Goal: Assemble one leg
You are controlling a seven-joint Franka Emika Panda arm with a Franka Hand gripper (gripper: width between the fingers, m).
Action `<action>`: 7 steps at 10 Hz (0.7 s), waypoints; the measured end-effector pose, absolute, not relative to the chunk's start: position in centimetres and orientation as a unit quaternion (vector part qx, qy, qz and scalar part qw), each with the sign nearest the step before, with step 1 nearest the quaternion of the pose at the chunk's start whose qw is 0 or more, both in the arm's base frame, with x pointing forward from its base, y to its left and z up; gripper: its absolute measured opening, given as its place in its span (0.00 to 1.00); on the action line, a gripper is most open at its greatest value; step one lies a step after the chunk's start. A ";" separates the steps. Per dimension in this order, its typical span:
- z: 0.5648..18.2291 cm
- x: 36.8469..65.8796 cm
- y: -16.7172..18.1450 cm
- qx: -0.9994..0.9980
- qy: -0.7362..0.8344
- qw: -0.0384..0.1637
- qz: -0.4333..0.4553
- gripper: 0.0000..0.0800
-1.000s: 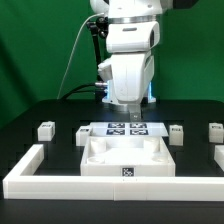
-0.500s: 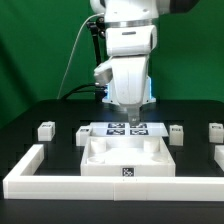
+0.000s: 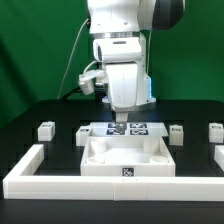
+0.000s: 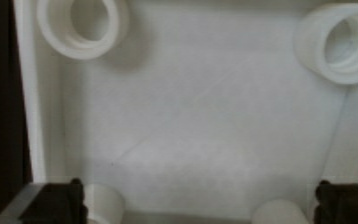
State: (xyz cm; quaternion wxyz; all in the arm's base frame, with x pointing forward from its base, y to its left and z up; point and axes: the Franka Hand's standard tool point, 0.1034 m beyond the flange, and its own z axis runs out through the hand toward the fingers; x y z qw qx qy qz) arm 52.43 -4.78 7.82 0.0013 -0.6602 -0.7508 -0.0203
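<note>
Four small white legs with tags stand on the black table: two on the exterior view's left (image 3: 44, 129) (image 3: 86, 135) and two on the right (image 3: 176, 133) (image 3: 215, 131). The large white tray-like part (image 3: 125, 158) lies in the middle. My gripper (image 3: 120, 114) hangs above the tray's far side, apart from every leg. In the wrist view the gripper (image 4: 199, 205) is open and empty, its dark fingertips (image 4: 51, 203) wide apart over the tray's inner floor (image 4: 194, 110). No leg shows in the wrist view.
The marker board (image 3: 128, 127) lies just behind the tray. A long white L-shaped border wall (image 3: 30, 170) runs along the front and the exterior view's left. The tray has round sockets (image 4: 78, 25) (image 4: 345, 45) at its corners.
The arm has swung and shifted a little toward the exterior view's left above the tray. The legs and the tray have not moved.
</note>
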 end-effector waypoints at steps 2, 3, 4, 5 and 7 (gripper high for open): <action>7.6 52.3 -4.8 -0.661 -0.750 0.002 -0.020 0.81; 6.6 50.8 -5.1 -0.664 -0.748 0.003 -0.019 0.81; 5.9 49.4 -5.3 -0.666 -0.745 0.013 -0.012 0.81; 5.1 48.3 -5.2 -0.668 -0.744 0.019 -0.008 0.81; 2.7 46.3 -4.7 -0.667 -0.744 0.041 0.005 0.81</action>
